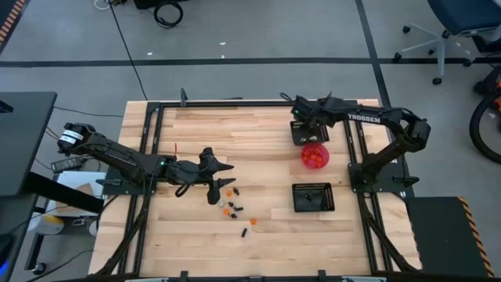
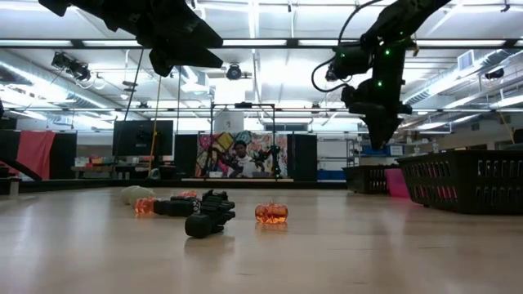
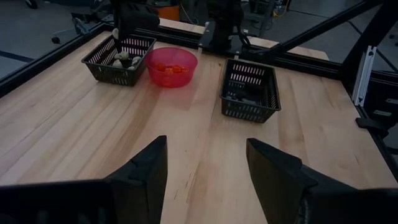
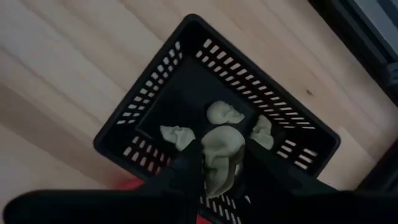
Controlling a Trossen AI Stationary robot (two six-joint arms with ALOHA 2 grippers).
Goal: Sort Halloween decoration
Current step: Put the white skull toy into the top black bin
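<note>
Loose Halloween decoration trinkets (image 1: pixel 232 205), orange and black, lie on the wooden table near its middle; the low view shows an orange pumpkin (image 2: pixel 271 213) and a black piece (image 2: pixel 208 220) among them. My left gripper (image 1: pixel 220 168) hovers open just left of and above them, with nothing between its fingers (image 3: pixel 149 171). My right gripper (image 4: pixel 221 169) hangs over the far black mesh tray (image 4: pixel 155 93), shut on a pale cream skull (image 4: pixel 219 148). Three more cream skulls (image 4: pixel 222 114) lie on the tray's floor. My right gripper pinches the cream skull by its two sides (image 4: pixel 209 163) between its two fingers. The fingers come steeply from above, pointing down into the tray. The skull is lifted clear, above the skulls on the tray's floor.
A round red bowl (image 1: pixel 315 155) with orange pieces stands just nearer than the far tray (image 1: pixel 300 133). A second black mesh tray (image 1: pixel 313 197) with dark pieces sits at the near right. Black frame rails (image 1: pixel 149 149) run along the table's sides and far edge.
</note>
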